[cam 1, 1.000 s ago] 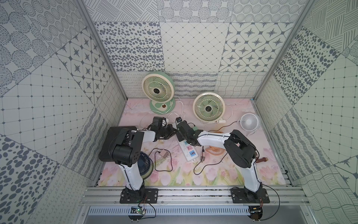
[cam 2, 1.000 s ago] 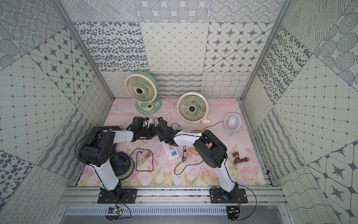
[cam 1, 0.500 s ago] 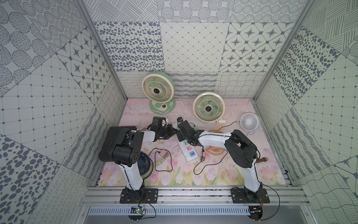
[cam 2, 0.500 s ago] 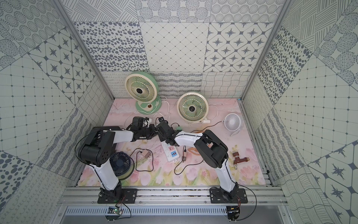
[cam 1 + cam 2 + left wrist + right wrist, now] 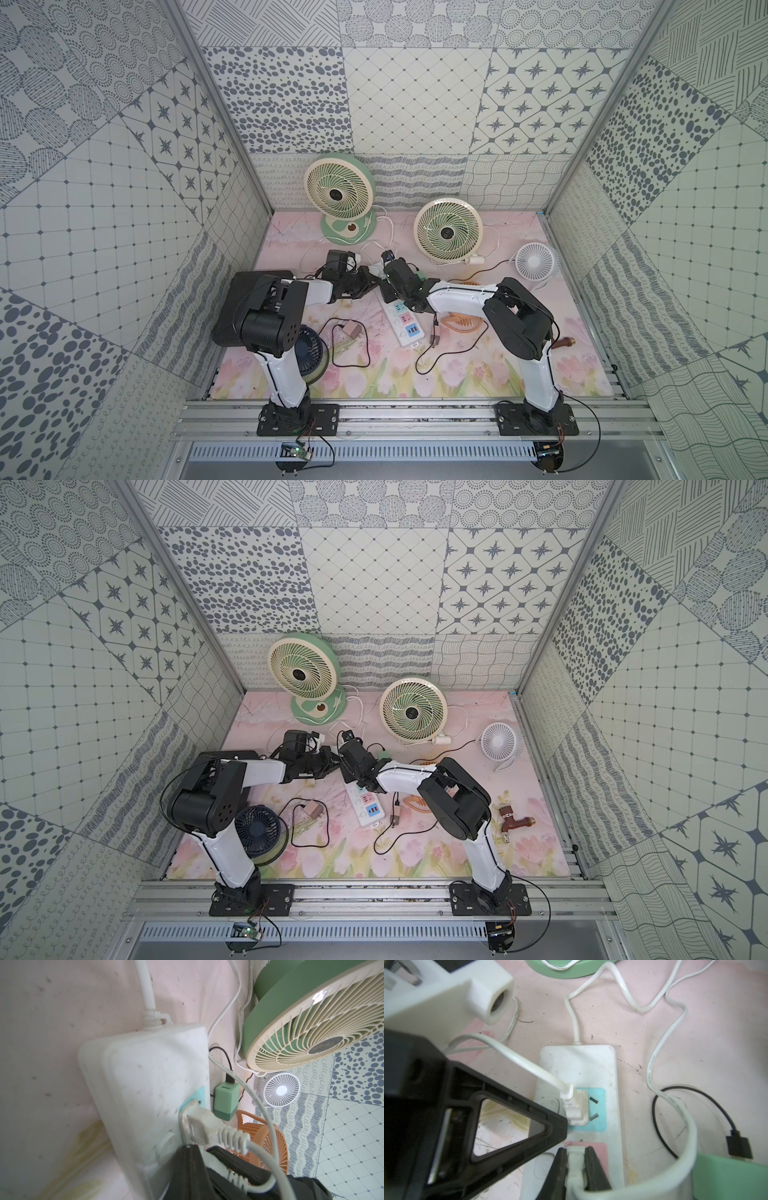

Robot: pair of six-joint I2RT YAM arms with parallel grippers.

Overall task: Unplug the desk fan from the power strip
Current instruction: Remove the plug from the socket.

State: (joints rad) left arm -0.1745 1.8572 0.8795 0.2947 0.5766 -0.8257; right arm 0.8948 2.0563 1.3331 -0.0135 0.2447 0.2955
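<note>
The white power strip (image 5: 406, 330) (image 5: 577, 1068) lies mid-table, far end under both wrists. My right gripper (image 5: 576, 1160) (image 5: 389, 296) is shut on a white plug (image 5: 575, 1164) seated in the pink socket (image 5: 600, 1153); its flat white cable (image 5: 683, 1126) loops away toward the fans. Another white plug (image 5: 576, 1109) (image 5: 199, 1126) sits in the blue socket. My left gripper (image 5: 191, 1154) (image 5: 369, 283) is shut with nothing in it, its tip against the strip beside that plug. Two green-and-cream desk fans (image 5: 338, 195) (image 5: 448, 230) stand at the back.
A small white fan (image 5: 536, 262) stands back right. An orange fan (image 5: 463, 325) and a green USB charger (image 5: 225, 1103) lie next to the strip. A dark blue fan (image 5: 309, 351), a black cable (image 5: 353, 353) and a brown tap (image 5: 515, 823) lie toward the front.
</note>
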